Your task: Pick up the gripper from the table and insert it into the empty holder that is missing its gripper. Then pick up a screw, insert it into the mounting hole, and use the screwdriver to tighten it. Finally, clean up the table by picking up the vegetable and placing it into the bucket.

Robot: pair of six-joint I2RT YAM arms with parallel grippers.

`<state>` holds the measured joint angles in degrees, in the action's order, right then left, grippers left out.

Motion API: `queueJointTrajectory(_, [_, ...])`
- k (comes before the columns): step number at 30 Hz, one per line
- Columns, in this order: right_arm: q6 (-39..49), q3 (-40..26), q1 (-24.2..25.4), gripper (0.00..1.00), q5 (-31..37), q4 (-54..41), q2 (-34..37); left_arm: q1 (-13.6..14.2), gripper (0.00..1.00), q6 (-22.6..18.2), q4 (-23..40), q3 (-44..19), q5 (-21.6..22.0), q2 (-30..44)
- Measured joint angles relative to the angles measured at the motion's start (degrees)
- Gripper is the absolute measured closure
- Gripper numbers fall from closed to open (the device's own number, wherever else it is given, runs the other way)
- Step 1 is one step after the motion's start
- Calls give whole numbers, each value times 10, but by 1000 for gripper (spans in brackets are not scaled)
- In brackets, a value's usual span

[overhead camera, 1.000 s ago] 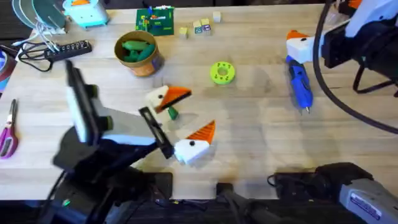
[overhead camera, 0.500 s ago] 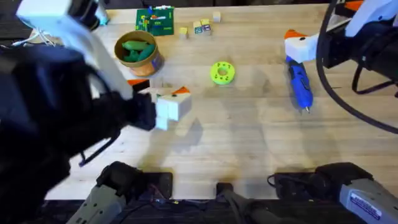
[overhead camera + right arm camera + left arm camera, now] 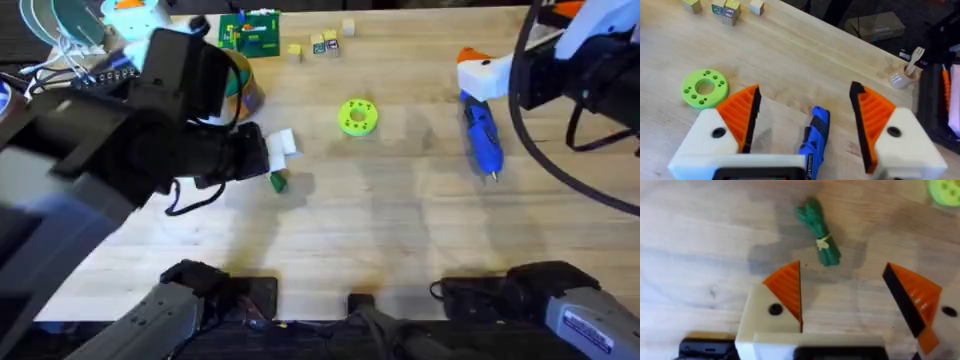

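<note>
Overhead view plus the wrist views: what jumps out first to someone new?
The left arm looms large and dark over the table's left side, its left gripper open above the small green vegetable. At the far right, the right gripper hangs open over the blue screwdriver. A bright green disc sits mid-table.

No text or label here is legible.
</note>
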<state>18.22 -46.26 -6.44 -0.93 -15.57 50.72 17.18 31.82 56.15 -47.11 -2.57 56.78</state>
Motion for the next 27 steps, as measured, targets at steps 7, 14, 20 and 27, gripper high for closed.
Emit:
queueJointTrajectory(7, [0,0,0,10,0,0,0,-16,8,140,-22,0,34,112])
queueJointTrajectory(14, [0,0,0,10,0,0,0,-16,8,171,-65,0,36,206])
queueJointTrajectory(20, [0,0,0,10,0,0,0,-16,72,179,-65,0,37,262])
queueJointTrajectory(27, [0,0,0,10,0,0,0,-16,960,180,-80,0,37,269])
